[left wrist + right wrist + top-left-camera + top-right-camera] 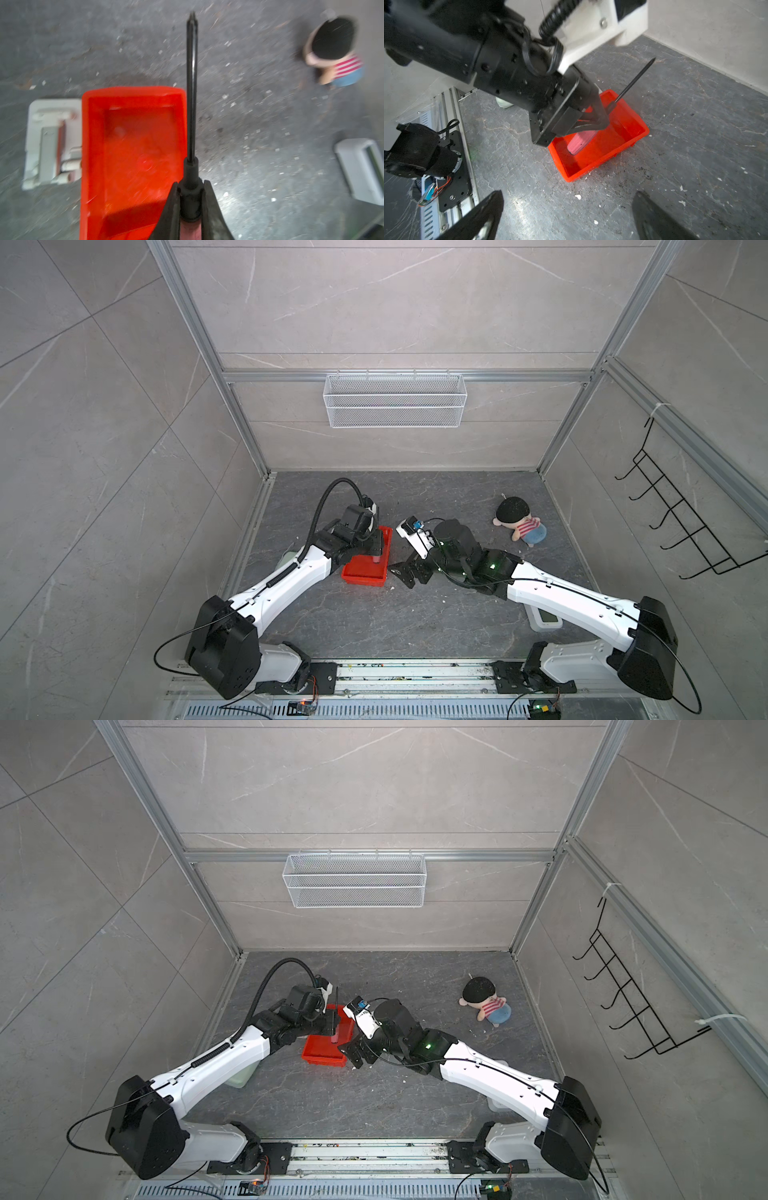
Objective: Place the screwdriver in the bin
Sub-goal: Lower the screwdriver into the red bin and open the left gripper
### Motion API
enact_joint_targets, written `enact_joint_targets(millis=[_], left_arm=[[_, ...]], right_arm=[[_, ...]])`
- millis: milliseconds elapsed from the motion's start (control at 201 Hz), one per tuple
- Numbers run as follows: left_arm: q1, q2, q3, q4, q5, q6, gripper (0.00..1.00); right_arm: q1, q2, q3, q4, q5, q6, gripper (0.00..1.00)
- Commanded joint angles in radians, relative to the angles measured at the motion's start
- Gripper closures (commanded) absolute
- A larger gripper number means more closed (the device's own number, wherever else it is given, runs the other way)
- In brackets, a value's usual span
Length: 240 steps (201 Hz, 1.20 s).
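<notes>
While my left gripper (pixel 190 187) clamps tight on the screwdriver (pixel 191 93) at its black collar, that wrist view shows mostly shaft. From the right wrist I see the red handle slanting down into the bin (pixel 639 133), tip tilted up. My right gripper (pixel 569 207) gapes wide, empty, beside the bin.

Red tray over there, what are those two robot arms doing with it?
The left gripper is shut on the screwdriver, holding it tilted with the handle end lowered into the red bin and the black shaft pointing up and out. It has not let go. The right gripper is open and empty, beside the bin.
</notes>
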Motion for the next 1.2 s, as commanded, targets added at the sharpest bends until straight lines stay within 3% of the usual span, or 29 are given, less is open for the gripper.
enact_joint_targets(millis=[0, 647, 981, 1190], left_arm=[[0.011, 0.036, 0.043, -0.101, -0.073, 0.046, 1.00], [0.036, 0.293, 0.136, -0.201, -0.079, 0.058, 1.00], [0.035, 0.347, 0.134, -0.195, -0.083, 0.039, 1.00], [0.036, 0.331, 0.128, -0.188, -0.086, 0.032, 0.86]], right_arm=[[0.009, 0.000, -0.033, 0.097, 0.040, -0.010, 0.01], [0.023, 0.038, -0.050, 0.108, 0.062, -0.050, 0.01], [0.026, 0.036, -0.056, 0.083, 0.062, -0.052, 0.01], [0.025, 0.033, -0.054, 0.073, 0.066, -0.056, 0.01]])
